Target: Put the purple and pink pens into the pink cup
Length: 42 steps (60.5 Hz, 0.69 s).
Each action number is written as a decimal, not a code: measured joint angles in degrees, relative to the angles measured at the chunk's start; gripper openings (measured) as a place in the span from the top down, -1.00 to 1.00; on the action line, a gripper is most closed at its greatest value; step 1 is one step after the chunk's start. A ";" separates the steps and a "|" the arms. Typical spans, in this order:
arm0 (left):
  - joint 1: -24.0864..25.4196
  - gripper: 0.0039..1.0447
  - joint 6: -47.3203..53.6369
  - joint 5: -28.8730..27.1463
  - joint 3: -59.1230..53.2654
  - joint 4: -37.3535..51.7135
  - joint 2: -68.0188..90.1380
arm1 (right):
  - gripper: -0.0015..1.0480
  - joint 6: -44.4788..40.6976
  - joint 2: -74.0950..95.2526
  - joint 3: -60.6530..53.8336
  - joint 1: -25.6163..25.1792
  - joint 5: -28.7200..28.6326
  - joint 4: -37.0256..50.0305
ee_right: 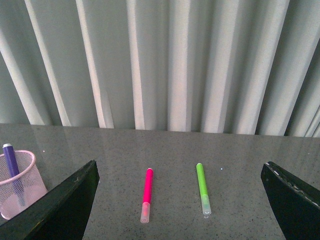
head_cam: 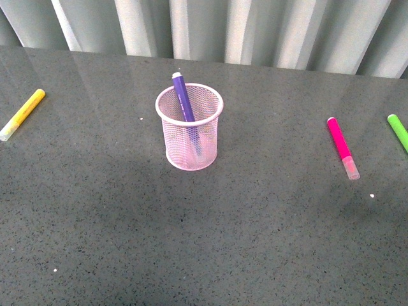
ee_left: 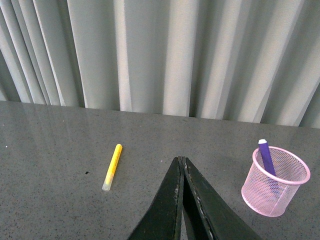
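The pink cup (head_cam: 189,127) stands upright mid-table with the purple pen (head_cam: 183,97) inside it, leaning and sticking out above the rim. The pink pen (head_cam: 342,146) lies flat on the table at the right, cap toward me. Neither arm shows in the front view. In the left wrist view my left gripper (ee_left: 181,162) is shut and empty, above the table between the yellow marker and the cup (ee_left: 275,187). In the right wrist view my right gripper (ee_right: 180,175) is open wide and empty, with the pink pen (ee_right: 146,194) on the table beyond its fingers.
A yellow marker (head_cam: 22,113) lies at the far left, also in the left wrist view (ee_left: 112,166). A green marker (head_cam: 398,132) lies at the right edge, beside the pink pen, also in the right wrist view (ee_right: 203,188). Grey curtains hang behind the table.
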 joint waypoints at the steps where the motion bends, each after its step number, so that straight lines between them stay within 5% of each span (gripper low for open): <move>1: 0.00 0.94 0.02 0.00 0.00 -0.44 -0.44 | -0.87 -0.02 0.00 0.00 0.00 0.00 0.00; 42: 0.00 0.94 0.02 0.11 0.04 -17.79 -17.44 | -0.87 -0.02 0.00 0.00 0.00 0.00 0.00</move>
